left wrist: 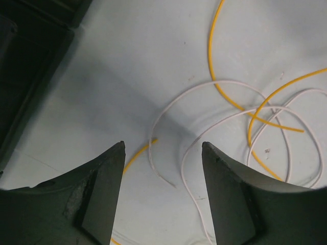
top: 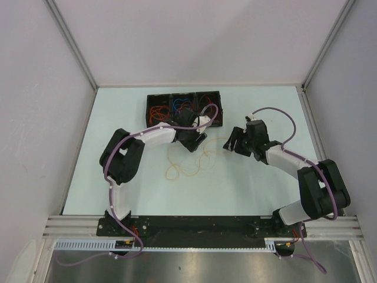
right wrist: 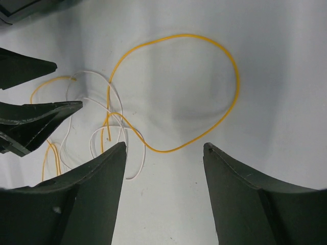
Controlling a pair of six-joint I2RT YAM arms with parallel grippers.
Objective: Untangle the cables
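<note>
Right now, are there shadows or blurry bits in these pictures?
Top view: the cables look thin and faint on the pale table. Left wrist view: a soft grey shadow lies ahead of the open left gripper; the white cable is sharp. Right wrist view: a dim shadow sits inside the loop of the orange-yellow cable.

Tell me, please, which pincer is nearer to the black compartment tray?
Left. The left pincer hovers just in front of the tray, at its right end, over the cables; the right pincer hangs farther out, off to its right.
</note>
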